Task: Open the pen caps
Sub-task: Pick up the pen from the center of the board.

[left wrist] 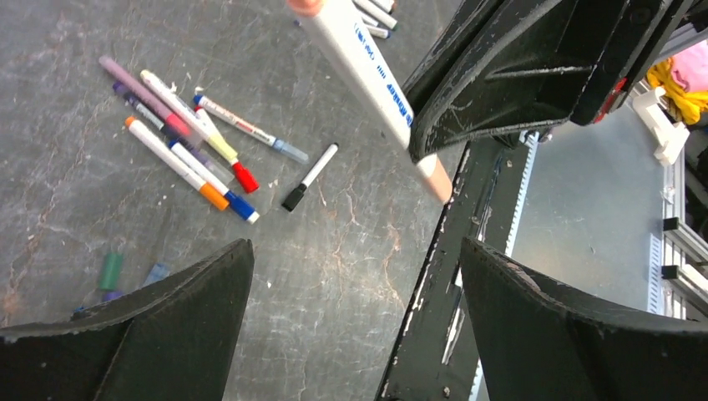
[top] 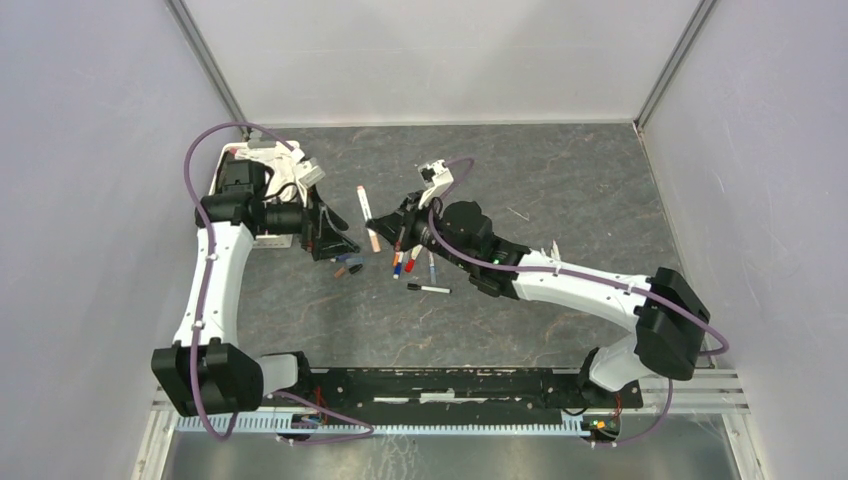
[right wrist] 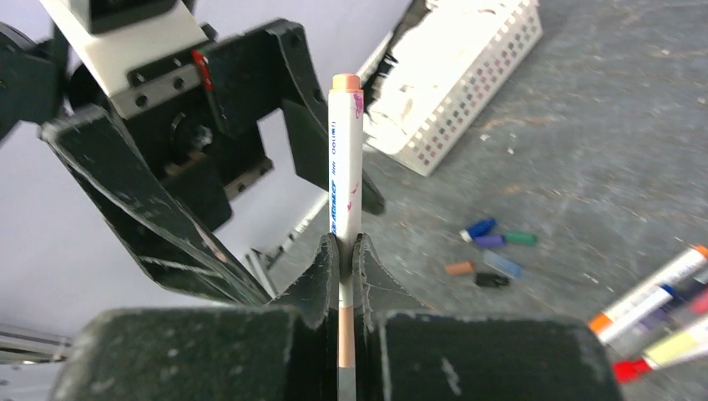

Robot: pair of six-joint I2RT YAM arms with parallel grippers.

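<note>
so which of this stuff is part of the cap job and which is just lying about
job:
pen in the right gripper
left gripper, open
capped pens in a pile
loose caps

lying about:
basket
cloth in it

Mottled dark worktop boxed in by pale, bare walls.
The grey worktop (top: 560,170) fills the centre; the back wall (top: 430,50) stands at 12 o'clock, the left wall (top: 80,150) at 9, the right wall (top: 770,150) at 3. A left post (top: 205,60) and right post (top: 675,60) mark the far corners, with a slotted metal rail (top: 450,426) at 6. The light is soft and even.
</note>
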